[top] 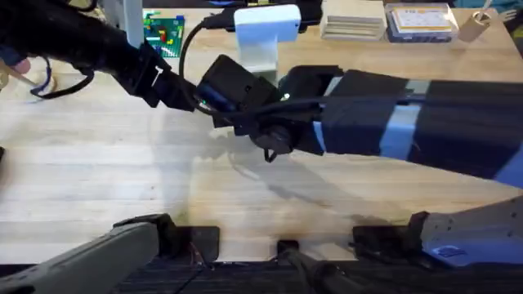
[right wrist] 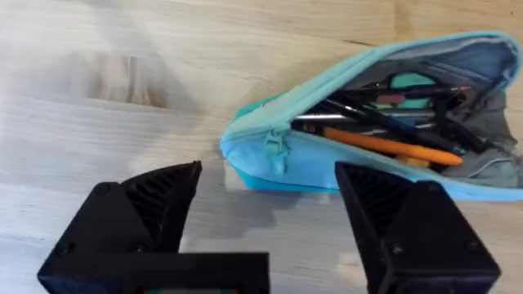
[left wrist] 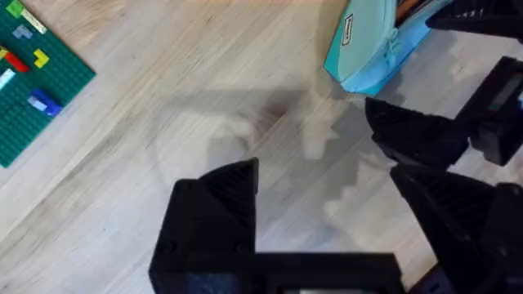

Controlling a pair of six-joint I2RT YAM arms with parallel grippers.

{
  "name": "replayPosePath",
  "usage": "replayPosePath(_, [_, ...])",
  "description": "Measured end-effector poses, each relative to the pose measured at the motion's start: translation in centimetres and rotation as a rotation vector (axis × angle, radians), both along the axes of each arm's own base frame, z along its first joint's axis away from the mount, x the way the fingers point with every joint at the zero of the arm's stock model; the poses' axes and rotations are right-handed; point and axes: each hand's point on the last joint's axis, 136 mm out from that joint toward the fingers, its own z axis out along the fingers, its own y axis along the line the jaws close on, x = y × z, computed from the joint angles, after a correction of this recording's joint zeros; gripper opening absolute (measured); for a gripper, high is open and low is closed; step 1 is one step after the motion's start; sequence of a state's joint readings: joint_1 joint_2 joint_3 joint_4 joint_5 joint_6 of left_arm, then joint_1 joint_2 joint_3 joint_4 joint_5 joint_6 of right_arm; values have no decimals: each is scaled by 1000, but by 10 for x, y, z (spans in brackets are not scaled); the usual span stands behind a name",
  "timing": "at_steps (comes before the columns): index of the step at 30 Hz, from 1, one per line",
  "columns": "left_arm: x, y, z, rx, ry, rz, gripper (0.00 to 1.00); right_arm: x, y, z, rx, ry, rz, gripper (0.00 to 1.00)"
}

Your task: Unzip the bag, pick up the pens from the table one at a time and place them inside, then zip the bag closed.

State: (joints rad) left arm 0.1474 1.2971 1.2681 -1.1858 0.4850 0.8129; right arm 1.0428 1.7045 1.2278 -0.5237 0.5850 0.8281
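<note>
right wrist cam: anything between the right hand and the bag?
Nothing. In the right wrist view, bare table separates the open right hand from the unzipped bag, pens inside it.

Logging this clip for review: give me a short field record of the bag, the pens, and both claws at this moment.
bag: light-blue pouch lying on the table, zipper open
zipper pull: teal pull at the closed end of the opening
pens: orange pen and dark pens inside the bag
right claw: open, empty, close to the bag's pull end
left claw: open, empty, beside the bag's end
other: green brick baseplate on the table
</note>
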Motion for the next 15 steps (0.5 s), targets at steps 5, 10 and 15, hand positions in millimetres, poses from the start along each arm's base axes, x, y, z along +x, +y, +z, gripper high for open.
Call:
replayPosePath(5, [0,0,0,0,0,0,994,0,0,-8,-31,9,12,998])
replayPosePath(10, [0,0,0,0,0,0,993,4,-4,-9,-34,9,3,997])
replayPosePath(15, [0,0,0,0,0,0,993,13,-11,-8,-31,7,-25,997])
